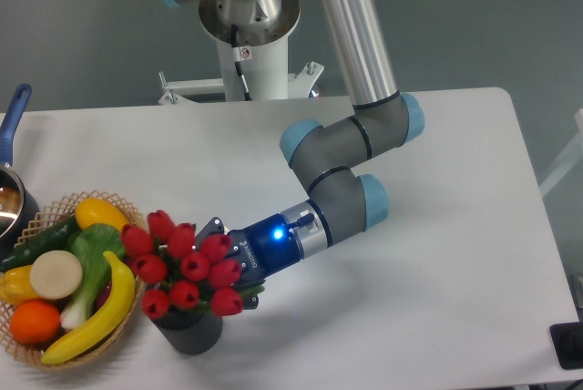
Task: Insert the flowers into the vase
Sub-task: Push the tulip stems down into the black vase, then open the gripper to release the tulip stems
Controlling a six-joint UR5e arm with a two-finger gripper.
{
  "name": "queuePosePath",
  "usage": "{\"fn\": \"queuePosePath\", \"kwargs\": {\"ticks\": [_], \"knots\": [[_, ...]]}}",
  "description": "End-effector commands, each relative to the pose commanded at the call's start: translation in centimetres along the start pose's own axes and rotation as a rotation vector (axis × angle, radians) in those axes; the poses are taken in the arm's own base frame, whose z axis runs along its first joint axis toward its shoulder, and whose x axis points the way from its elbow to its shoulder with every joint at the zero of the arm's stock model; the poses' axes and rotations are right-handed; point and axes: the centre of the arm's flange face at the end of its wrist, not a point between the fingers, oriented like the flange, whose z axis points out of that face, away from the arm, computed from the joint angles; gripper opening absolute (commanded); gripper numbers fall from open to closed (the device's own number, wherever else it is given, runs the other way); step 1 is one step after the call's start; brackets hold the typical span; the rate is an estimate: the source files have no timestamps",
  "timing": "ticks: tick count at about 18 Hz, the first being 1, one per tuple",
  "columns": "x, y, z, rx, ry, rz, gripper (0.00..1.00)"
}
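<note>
The flowers (187,267), a bunch of red tulip heads with green leaves, stand over the mouth of the vase (191,333), a short dark grey ribbed cylinder near the table's front edge. Their stems are hidden behind the heads, seemingly inside the vase. My gripper (226,267) reaches in from the right at the bunch's base. Its fingertips are hidden behind the tulip heads, and it appears to be opening to let the flowers go. A blue light glows on the wrist.
A wicker basket (55,203) of colourful fruit and vegetables stands just left of the vase, almost touching the flowers. A pot with a blue handle (13,117) sits at the left edge. The robot's base (248,35) stands behind the table.
</note>
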Motion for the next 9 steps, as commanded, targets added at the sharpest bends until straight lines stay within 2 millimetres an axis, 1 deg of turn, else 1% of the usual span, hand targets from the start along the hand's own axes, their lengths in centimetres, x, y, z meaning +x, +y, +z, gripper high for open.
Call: {"fn": "queuePosePath", "kwargs": {"ticks": [3,4,6,7,9], "knots": [[0.0,0.0,0.0,0.0,0.0,0.005,0.47],[-0.03,-0.06,0.0,0.0,0.0,0.008,0.5],[-0.01,-0.16,0.01,0.0,0.0,0.024,0.61],[-0.01,-0.16,0.01,0.0,0.0,0.029,0.64],[0.05,-0.45,0.02,0.0,0.0,0.035,0.67]]}}
